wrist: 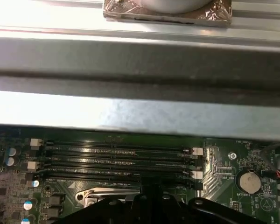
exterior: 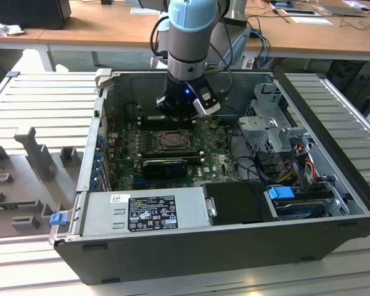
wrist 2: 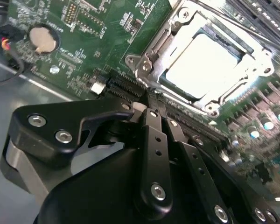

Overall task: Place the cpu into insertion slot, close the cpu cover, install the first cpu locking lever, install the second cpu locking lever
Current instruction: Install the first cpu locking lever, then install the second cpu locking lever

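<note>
Your arm (exterior: 188,37) is reaching down into the open computer case (exterior: 234,246) from the upper middle of the exterior view, and the tool (exterior: 184,106) is hanging just above the far edge of the motherboard (exterior: 219,163). In the second wrist view the tool (wrist 2: 148,103) is filling the lower half of the frame, its fingers (wrist 2: 154,135) pressed together with nothing showing between them, the tips sitting right at the near edge of the socket.

The cpu (wrist 2: 206,65) is lying flat in its slot, glaring pale and bright in the upper right of the second wrist view. The cpu cover (wrist 2: 165,35) is down around it, its silvery frame bordering the chip on all the sides you can see. In the exterior view the same socket (exterior: 171,140) is sitting at the centre of the frame, directly below the tool. Whether either locking lever is seated, you cannot tell from these frames.

A round coin battery (wrist 2: 43,39) is showing at the upper left of the second wrist view, and again at the lower right of the first wrist view (wrist: 248,182). The memory slots (wrist: 116,161) are running across the lower middle of the first wrist view, beneath the grey case wall (wrist: 140,112). In the exterior view the power supply (exterior: 151,213) is lying along the case's near side, with a wooden tabletop (exterior: 98,28) behind.
</note>
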Available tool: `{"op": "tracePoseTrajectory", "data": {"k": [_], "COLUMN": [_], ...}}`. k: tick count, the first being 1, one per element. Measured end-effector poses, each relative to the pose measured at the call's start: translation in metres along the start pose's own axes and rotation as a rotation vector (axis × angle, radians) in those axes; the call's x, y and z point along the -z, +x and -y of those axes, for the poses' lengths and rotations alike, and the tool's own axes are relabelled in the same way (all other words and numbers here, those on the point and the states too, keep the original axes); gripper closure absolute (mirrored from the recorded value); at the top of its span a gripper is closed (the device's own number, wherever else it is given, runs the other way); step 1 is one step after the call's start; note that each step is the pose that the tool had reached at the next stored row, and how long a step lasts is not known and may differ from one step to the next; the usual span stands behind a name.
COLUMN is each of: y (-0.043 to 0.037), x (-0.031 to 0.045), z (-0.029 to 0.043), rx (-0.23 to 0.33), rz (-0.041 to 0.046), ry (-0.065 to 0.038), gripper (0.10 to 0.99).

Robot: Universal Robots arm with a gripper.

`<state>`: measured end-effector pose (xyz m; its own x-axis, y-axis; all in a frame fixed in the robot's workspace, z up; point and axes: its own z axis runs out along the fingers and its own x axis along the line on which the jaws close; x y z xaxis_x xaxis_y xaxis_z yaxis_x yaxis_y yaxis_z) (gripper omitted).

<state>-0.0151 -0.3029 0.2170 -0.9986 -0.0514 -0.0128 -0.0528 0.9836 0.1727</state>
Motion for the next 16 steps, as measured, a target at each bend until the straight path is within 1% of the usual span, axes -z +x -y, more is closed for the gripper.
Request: {"op": "tracePoseTrajectory", "data": {"k": [1,7,16], "y": [0.0,0.0001,0.0002], "x": [0.0013,0.0018,0.0022], "z": [-0.0002,0.0025,0.0044], "rx": [0.0,0.0,0.0], "rz": [-0.0001,0.0,-0.0001], "ry": [0.001,0.001,0.002], "gripper": [0.98,0.98,0.98]}}
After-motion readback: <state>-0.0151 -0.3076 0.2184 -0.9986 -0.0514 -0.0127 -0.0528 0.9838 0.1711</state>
